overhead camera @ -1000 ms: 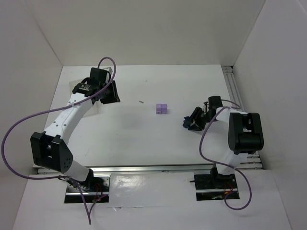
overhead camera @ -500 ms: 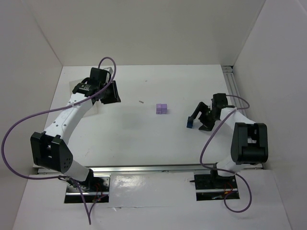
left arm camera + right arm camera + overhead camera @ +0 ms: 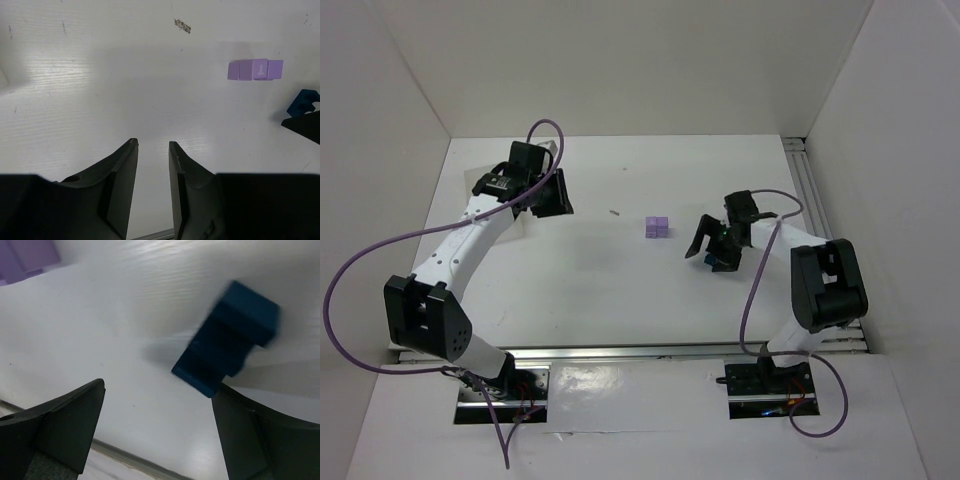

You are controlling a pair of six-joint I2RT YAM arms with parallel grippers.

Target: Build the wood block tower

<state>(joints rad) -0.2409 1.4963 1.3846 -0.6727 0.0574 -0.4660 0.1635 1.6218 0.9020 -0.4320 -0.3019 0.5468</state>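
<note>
We find the light purple blocks [image 3: 657, 227] set together in one low cluster near the middle of the desk [image 3: 610, 290], faces touching. One dark blue block [image 3: 225, 345] lies apart from the cluster, on its right, blurred in the right wrist view. The right pincer [image 3: 159, 386] hangs low by it with jaws spread wide. The block sits just off the tip of one finger [image 3: 250, 435], ungripped, and we cannot tell whether they touch. The left pincer [image 3: 152, 145] is well apart at the far left of the desk, its fingers parted by only a narrow gap, pinching nothing.
</note>
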